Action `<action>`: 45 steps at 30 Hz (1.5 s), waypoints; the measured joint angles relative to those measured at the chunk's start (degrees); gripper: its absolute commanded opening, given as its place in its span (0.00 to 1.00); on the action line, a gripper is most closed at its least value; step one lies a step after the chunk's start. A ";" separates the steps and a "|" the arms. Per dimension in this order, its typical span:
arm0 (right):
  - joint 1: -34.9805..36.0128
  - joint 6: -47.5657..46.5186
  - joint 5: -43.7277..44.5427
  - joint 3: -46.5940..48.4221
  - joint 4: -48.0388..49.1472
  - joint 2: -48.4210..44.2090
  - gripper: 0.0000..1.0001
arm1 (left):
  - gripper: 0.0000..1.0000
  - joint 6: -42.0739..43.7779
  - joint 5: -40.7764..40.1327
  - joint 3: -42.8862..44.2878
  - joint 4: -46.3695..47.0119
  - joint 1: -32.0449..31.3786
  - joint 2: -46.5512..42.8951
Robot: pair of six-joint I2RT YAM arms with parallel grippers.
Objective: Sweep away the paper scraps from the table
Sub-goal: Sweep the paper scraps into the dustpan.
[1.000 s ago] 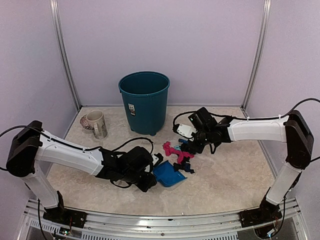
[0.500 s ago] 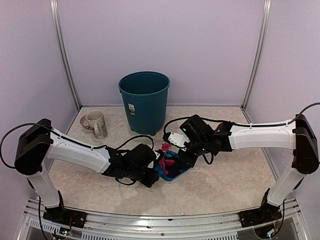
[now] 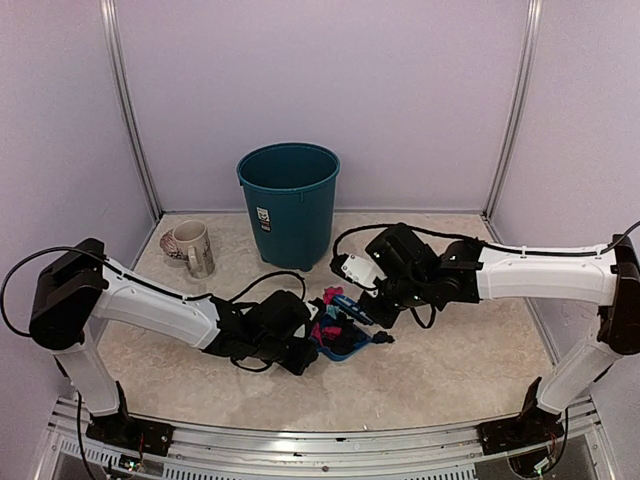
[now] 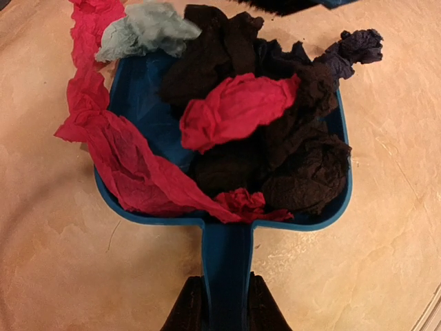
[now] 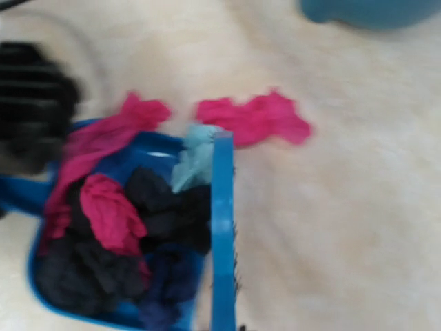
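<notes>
Blue dustpan (image 4: 145, 103) holds paper scraps (image 4: 238, 110), handle clamped by left gripper (image 4: 225, 303); right gripper (image 3: 385, 305) grips brush (image 5: 222, 227).

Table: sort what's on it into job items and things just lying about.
For the job: paper scraps, including a loose pink scrap outside the pan; blue dustpan; blue hand brush; teal bin.
Just lying about: mug.
</notes>
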 measured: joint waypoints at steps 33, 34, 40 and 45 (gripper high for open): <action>-4.98 -21.57 4.57 13.64 12.94 21.86 0.00 | 0.00 -11.45 -5.18 -12.07 -6.36 -2.16 -14.47; -4.90 -21.88 3.91 13.68 12.92 21.86 0.00 | 0.00 -12.02 -5.33 -12.33 -6.67 -2.14 -14.69; -3.21 -22.71 1.46 13.70 11.65 21.86 0.00 | 0.00 -13.49 -5.42 -12.63 -6.97 -1.64 -14.75; -0.94 -21.73 0.55 13.57 9.88 21.68 0.00 | 0.00 -13.53 -5.46 -12.63 -6.78 0.09 -14.16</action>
